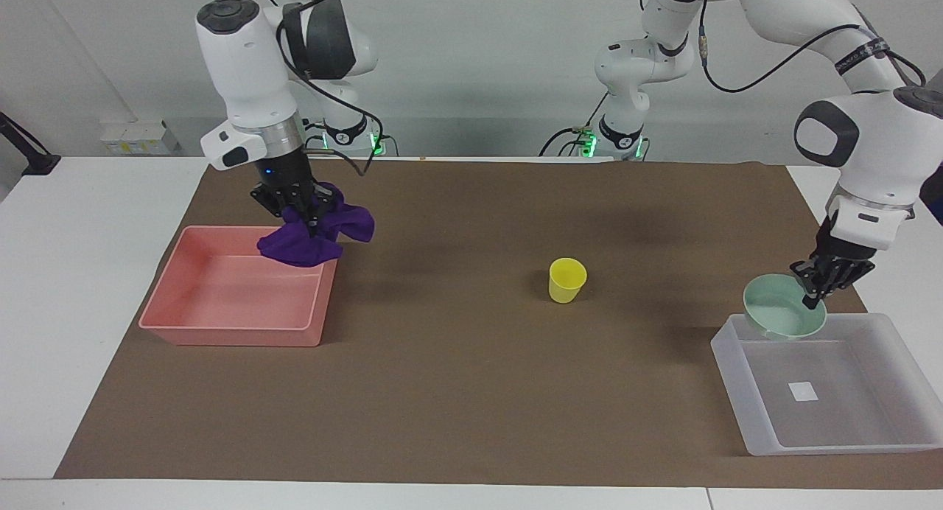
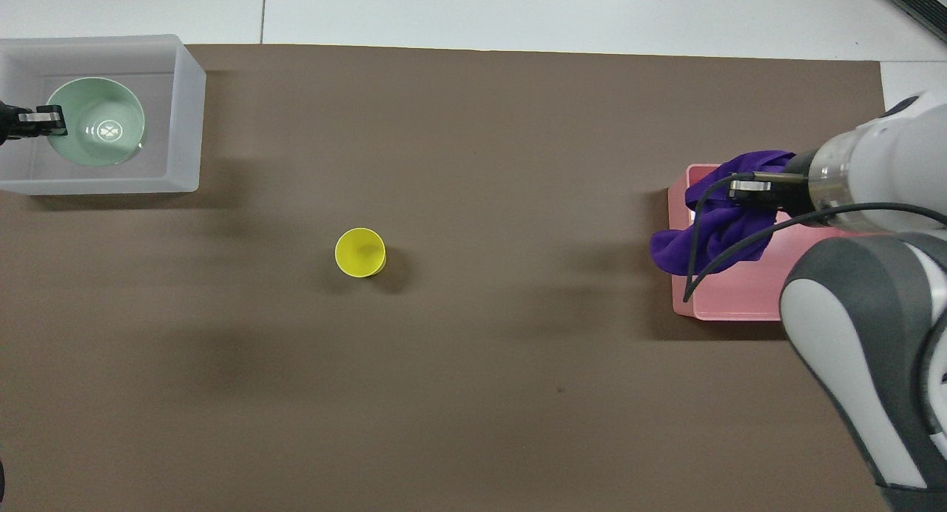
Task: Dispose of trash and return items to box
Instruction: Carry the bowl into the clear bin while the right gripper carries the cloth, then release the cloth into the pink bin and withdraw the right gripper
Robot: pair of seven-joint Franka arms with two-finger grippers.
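Nothing was put away yet: the right pincer [image 1: 306, 217], clamped on the purple rag [image 1: 315, 236], hung over the pink tray [image 1: 221, 326], the left pincer [image 1: 818, 292] pinched the mint bowl [image 1: 781, 315] above the translucent box [image 1: 847, 436], and the yellow cup [image 1: 566, 280] stood mid-counter.

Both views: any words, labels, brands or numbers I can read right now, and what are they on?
None can be read.
Translucent box: small white square label on its floor, blank as far as it shows.
Mint-green bowl: a pale mark at its centre, too small to read.
Left arm's cable band: lettering too small to read.
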